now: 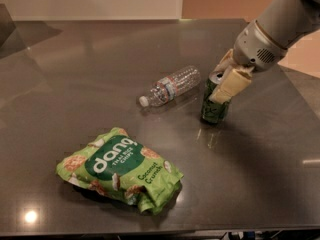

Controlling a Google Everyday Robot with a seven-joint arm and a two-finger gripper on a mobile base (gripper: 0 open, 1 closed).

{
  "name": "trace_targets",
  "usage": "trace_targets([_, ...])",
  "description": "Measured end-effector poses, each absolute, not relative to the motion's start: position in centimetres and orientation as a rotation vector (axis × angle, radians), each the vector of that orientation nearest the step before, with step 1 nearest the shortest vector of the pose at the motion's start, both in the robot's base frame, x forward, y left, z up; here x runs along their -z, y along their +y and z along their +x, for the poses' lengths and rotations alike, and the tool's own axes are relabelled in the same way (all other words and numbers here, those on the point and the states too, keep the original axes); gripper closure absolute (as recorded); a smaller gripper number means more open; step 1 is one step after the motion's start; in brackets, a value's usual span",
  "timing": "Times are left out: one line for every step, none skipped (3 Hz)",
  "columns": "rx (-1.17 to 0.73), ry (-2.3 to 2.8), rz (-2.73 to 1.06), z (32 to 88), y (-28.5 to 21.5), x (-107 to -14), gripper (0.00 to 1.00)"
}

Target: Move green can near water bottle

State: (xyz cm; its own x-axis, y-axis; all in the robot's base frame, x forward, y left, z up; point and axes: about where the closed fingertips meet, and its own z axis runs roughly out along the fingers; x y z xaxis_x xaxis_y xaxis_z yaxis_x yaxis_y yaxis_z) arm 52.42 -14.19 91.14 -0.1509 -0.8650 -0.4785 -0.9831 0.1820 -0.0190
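Observation:
The green can (214,107) stands upright on the dark table, a little right of the table's middle. My gripper (223,79) comes in from the upper right and is shut on the can's upper part, one cream finger (231,84) down its right side. The water bottle (170,86) lies on its side just left of the can, white cap pointing to the lower left. A narrow gap separates the can from the bottle's base.
A bright green "dang" chips bag (120,169) lies at the front left of the table (75,74). The table's right edge runs close behind the arm. The front edge is near the bottom of the view.

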Motion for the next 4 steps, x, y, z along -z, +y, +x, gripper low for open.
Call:
trace_targets([-0.412,2.109,-1.684,54.5,-13.6,-91.2,1.00])
trace_targets([-0.402,2.124,-1.638,56.2,-13.2,-91.0,1.00])
trace_targets([-0.388,2.134,-1.608,57.0,-13.2,-90.8,0.84])
trace_targets([-0.373,2.140,-1.594,57.6,-13.0,-90.6,0.60])
